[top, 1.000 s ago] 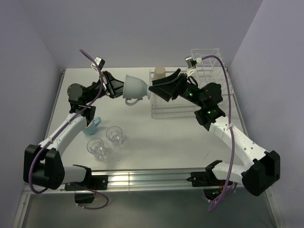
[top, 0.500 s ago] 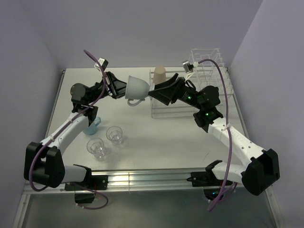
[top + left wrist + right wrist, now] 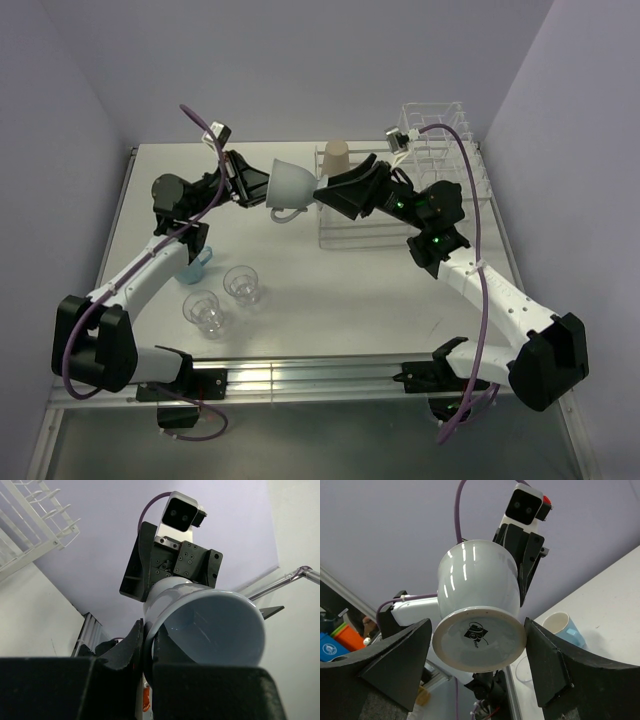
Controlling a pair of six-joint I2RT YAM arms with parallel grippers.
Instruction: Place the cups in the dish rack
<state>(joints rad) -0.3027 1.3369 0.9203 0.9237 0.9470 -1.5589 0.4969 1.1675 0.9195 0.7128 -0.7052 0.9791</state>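
The pale handled mug hangs on its side in the air between both arms, left of the dish rack. My left gripper is shut on its rim, one finger inside and one outside. My right gripper has its fingers open on both sides of the mug's round foot. A tan paper cup stands upside down in the rack's far left corner. On the table sit a small light blue cup and two clear tumblers.
The rack's tall upright dividers rise at the far right, behind my right arm. Purple walls close the table at the back and on both sides. The light blue cup and a tumbler lie below the held mug.
My right gripper has moved in on the mug's foot and its fingers have narrowed a little from wide open, still open around it. The left gripper held the mug nearly still.
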